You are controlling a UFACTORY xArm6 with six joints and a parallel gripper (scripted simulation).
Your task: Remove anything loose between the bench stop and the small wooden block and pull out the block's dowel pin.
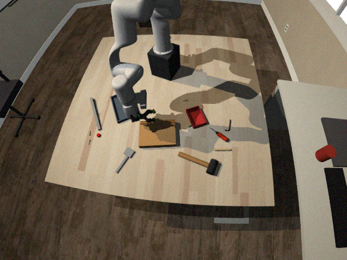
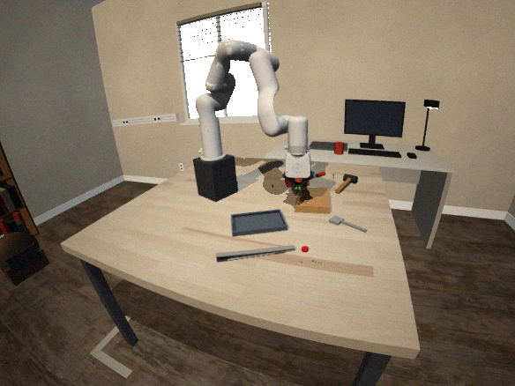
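The tan bench board [image 1: 157,133] lies mid-table and also shows in the exterior view [image 2: 314,202]. My gripper [image 1: 137,116] [image 2: 299,189] hangs at the board's back left corner, pointing down. Its black and green fingers stand open and empty at the board's back edge. The back strip of the board lies in dark shadow, so I cannot make out the stop and the small block there. A short wooden dowel [image 1: 223,149] lies flat on the table, right of the board.
A grey tray [image 1: 119,110] lies left of the gripper and a red tray [image 1: 196,116] to the right. A screwdriver [image 1: 220,135], hex key [image 1: 229,124], mallet [image 1: 202,162], scraper [image 1: 126,158], steel ruler [image 1: 95,113] and red knob [image 1: 98,135] lie around.
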